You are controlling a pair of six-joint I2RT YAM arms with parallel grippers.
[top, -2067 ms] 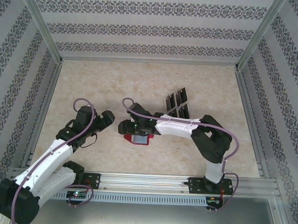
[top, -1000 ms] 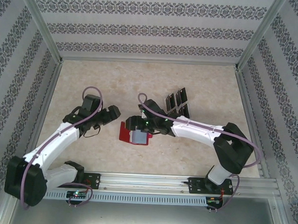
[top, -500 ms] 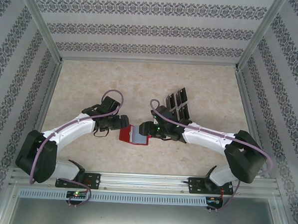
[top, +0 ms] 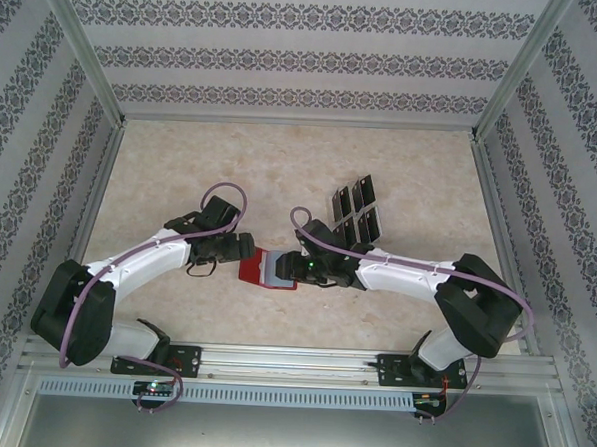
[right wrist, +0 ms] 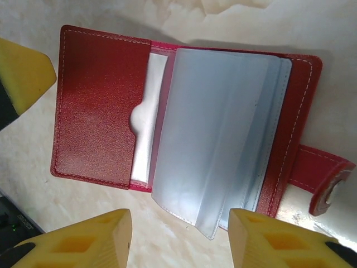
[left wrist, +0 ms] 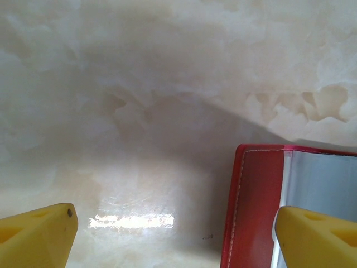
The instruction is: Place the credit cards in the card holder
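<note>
The red card holder (top: 252, 270) lies open on the table, its greyish plastic sleeves (right wrist: 223, 134) fanned out and its clasp tab (right wrist: 326, 180) at the right. My right gripper (top: 294, 267) hovers open at the holder's right edge; in the right wrist view the gripper (right wrist: 178, 240) holds nothing. My left gripper (top: 243, 246) stands open at the holder's left edge, with one yellow fingertip (left wrist: 315, 237) over the red flap (left wrist: 259, 206). Several black credit cards (top: 357, 212) stand in a clear slotted stand behind the right arm.
Aluminium rails and patterned walls (top: 91, 173) fence the table on the left, right and back. The card stand sits close behind the right forearm (top: 396, 274). Bare marble tabletop (top: 181, 167) extends toward the back and left.
The left arm swung in from the left to the card holder's left edge. The right gripper moved rightward over the holder, which now lies spread open.
</note>
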